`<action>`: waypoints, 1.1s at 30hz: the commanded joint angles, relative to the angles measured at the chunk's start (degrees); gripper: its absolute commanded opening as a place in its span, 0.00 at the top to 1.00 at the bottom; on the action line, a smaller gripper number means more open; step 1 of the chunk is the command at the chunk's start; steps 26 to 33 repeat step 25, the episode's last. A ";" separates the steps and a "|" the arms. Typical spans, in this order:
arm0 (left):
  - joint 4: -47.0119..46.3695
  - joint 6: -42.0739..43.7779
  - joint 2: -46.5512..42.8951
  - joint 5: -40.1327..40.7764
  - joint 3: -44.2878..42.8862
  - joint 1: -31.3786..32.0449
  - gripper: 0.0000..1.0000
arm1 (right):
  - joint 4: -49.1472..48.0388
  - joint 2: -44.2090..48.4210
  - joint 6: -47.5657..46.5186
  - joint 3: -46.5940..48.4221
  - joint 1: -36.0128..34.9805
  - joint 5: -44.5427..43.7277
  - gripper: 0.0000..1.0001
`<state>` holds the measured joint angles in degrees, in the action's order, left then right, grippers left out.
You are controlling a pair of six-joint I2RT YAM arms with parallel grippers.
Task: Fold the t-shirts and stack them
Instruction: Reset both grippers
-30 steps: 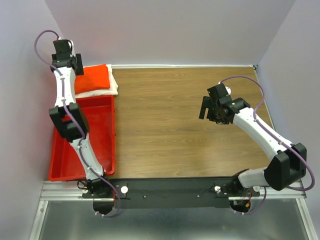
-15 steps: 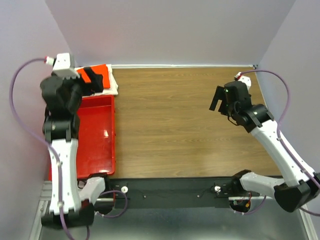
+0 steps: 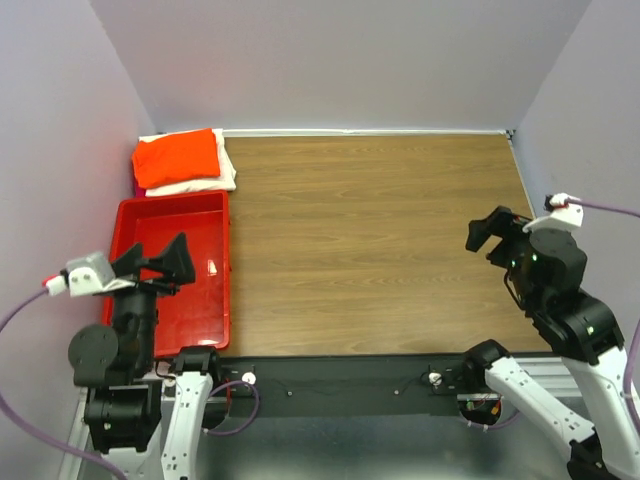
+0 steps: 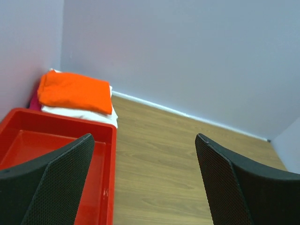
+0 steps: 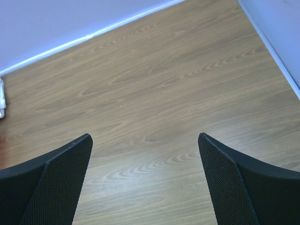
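Wood-grain bench (image 3: pixel 380 240) spans the cell. The red plastic bin (image 3: pixel 226 270) sits at its left edge. Both arms sit at the near side, raised above the surface.

Left pincer (image 4: pixel 143 140): released, jaws wide, nothing between them. Right pincer (image 5: pixel 145 138): likewise spread, holding nothing.

Folded orange t-shirt (image 3: pixel 178 158) lies on top of the white t-shirt (image 3: pixel 226 176) in the far-left corner, just behind the bin. A sliver of pink t-shirt (image 4: pixel 33 100) shows beneath, by the wall.

Judgement: stacking looks done.

Risk: the orange layer sits slightly skewed over the white. A further nudge, or a left-arm sweep over the bin wall, could drag it off and undo the fold.
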<state>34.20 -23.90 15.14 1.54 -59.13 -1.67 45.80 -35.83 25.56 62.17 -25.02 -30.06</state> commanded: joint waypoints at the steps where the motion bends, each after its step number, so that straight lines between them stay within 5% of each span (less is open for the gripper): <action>1: 3.68 -0.97 -3.35 8.47 0.86 1.49 0.04 | -2.20 5.06 -1.04 -3.81 0.23 -1.22 0.00; 13: -6.07 -7.39 -16.53 10.68 11.84 1.58 0.02 | -6.51 18.08 0.89 -12.60 0.23 -5.27 0.00; 33: -10.72 -8.18 -14.10 10.24 17.91 1.58 0.02 | -10.99 18.00 -1.39 -16.82 0.23 -2.37 0.00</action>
